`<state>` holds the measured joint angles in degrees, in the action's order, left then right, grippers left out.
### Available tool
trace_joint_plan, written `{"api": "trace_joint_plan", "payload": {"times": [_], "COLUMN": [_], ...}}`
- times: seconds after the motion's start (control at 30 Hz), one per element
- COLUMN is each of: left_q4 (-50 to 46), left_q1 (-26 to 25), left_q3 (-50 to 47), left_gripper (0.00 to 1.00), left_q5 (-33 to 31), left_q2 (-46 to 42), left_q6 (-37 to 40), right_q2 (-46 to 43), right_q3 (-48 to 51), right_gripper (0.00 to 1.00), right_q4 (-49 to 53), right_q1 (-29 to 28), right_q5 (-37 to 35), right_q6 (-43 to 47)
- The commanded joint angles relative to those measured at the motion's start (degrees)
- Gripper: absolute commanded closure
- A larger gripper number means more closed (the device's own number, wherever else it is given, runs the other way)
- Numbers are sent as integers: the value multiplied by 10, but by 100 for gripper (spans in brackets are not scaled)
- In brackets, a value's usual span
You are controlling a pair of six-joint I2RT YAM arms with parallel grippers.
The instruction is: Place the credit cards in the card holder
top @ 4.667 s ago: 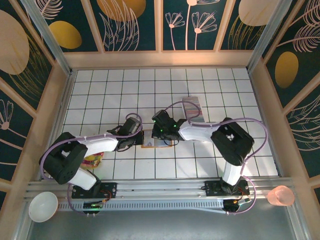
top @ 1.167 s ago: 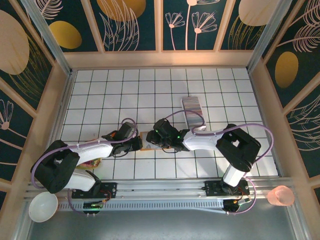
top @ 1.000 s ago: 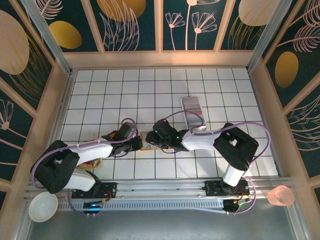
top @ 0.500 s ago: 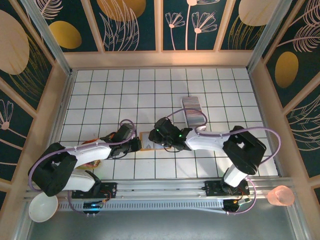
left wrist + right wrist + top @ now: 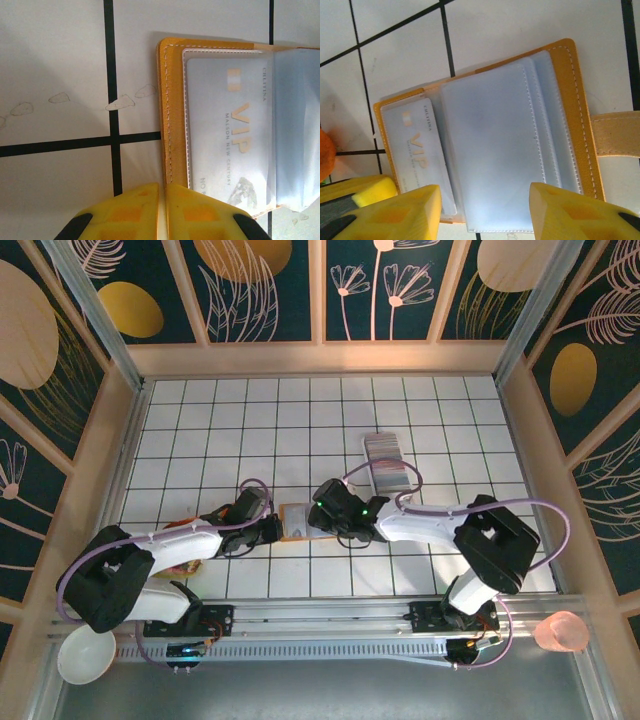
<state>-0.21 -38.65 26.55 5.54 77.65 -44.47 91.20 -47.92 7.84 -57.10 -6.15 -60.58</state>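
Note:
The tan card holder (image 5: 296, 520) lies open on the tiled table between my two grippers. In the right wrist view its clear sleeves (image 5: 495, 150) face up, a pale VIP card (image 5: 415, 150) sits in the left sleeve, and the clasp tab (image 5: 615, 132) sticks out to the right. My right gripper (image 5: 485, 215) hovers open over the sleeves with nothing between its fingers. My left gripper (image 5: 163, 210) is shut, its tips at the card holder's stitched leather edge (image 5: 170, 125). More credit cards (image 5: 388, 462) stand on edge in a row behind the right arm.
A colourful packet (image 5: 185, 558) lies under the left arm. A white bowl (image 5: 85, 655) sits at the near left and a pink cup (image 5: 562, 632) at the near right, both off the tiles. Wooden walls ring the table.
My right gripper's jaws have spread wider over the open card holder, and the right arm's elbow has swung to the right. The left gripper has stayed shut at the holder's edge.

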Motion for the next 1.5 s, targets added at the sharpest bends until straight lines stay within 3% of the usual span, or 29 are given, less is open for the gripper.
{"api": "trace_joint_plan", "payload": {"times": [0.0,0.33,1.47], "left_q4": [-6,-8,26], "left_q1": [-3,-3,-2], "left_q3": [-7,-4,-42], "left_gripper": [88,88,91], "left_q5": [-3,-4,-18], "left_q2": [-3,2,-41], "left_q6": [0,3,-32], "right_q2": [17,52,113], "right_q3": [8,3,-17], "right_gripper": [51,51,54], "right_q4": [10,-4,-196], "right_q1": [2,2,-6], "right_q5": [-9,14,106], "right_q6": [-6,0,-40]}}
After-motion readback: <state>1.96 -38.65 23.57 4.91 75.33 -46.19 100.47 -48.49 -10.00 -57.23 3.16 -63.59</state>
